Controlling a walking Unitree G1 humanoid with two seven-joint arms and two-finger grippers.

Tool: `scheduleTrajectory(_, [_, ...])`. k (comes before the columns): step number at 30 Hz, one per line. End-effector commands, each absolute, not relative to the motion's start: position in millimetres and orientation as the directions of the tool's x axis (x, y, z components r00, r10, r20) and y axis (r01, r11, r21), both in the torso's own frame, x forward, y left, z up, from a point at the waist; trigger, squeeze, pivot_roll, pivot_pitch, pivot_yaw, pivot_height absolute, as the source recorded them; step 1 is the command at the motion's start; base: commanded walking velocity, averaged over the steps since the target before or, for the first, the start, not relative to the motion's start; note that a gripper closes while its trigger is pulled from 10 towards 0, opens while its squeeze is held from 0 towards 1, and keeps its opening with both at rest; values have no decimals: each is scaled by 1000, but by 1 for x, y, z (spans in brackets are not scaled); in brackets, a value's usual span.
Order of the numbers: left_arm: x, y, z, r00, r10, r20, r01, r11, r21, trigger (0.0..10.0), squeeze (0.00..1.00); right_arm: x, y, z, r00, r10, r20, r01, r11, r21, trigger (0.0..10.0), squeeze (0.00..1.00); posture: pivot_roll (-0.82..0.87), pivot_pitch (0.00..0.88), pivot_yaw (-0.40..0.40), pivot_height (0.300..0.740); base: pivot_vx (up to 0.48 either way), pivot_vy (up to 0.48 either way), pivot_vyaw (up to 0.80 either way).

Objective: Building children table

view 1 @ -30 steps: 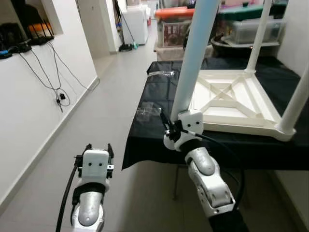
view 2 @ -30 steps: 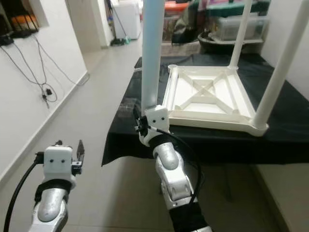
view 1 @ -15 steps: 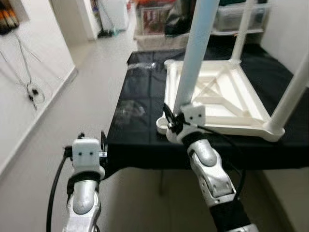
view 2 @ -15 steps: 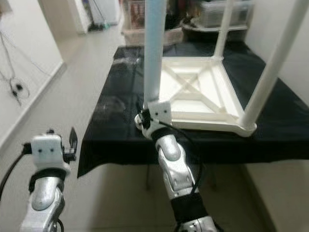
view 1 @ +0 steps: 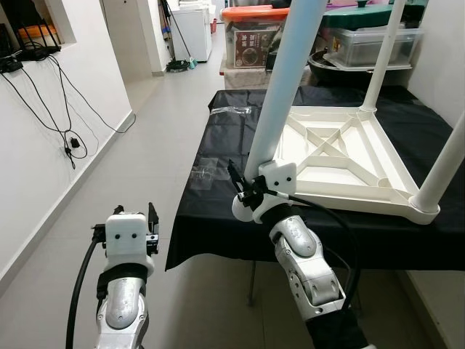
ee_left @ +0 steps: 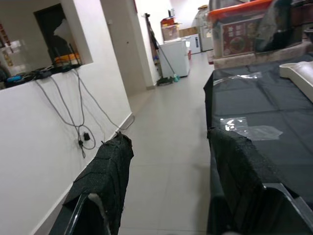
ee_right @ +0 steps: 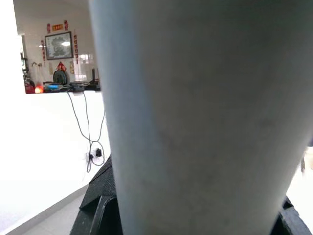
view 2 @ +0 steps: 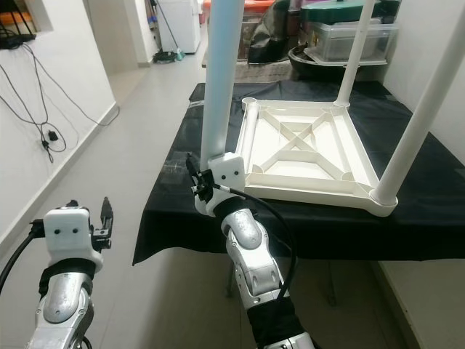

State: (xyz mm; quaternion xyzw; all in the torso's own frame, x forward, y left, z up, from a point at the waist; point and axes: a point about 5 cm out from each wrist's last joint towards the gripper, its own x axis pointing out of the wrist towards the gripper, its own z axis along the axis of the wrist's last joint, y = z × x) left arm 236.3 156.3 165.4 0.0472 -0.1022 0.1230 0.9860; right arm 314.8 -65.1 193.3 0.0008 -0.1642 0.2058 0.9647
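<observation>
A white children's tabletop lies upside down on a table under a black cloth. Two white legs stand up from it, one at the far corner and one at the near right corner. My right gripper is shut on the bottom end of a third pale leg, held nearly upright at the tabletop's near left corner. That corner is hidden behind the gripper. In the right wrist view the leg sits close between the black fingers. My left gripper hangs open over the floor, left of the table.
Clear plastic bags lie on the cloth left of the tabletop. Storage boxes stand behind the table. A white wall with hanging cables runs along the left, and tiled floor lies between it and the table.
The head camera has swung, so the whole scene has shifted. My right gripper still holds the leg by the tabletop's near left corner. The left arm has moved a little.
</observation>
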Motion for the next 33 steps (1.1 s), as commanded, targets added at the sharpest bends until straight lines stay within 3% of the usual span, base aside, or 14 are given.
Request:
scheduleTrajectory(1, [235,157,168,948,228,222,-251,964,83,10000,0,314,-63,198,849,404,341,-406,911,-69,10000,0,-61,0,30,740,251,0,0])
scheduleTrajectory(22, [235,154,164,953,214,212,-237,967,90,10000,0,315,-64,196,849,409,334,-404,911,-85,10000,0,-65,0,29,740,272,0,0])
scheduleTrajectory(33, [235,156,162,951,238,196,-256,964,75,10000,0,315,-64,195,851,405,336,-401,912,-83,10000,0,-65,0,30,740,0,0,0])
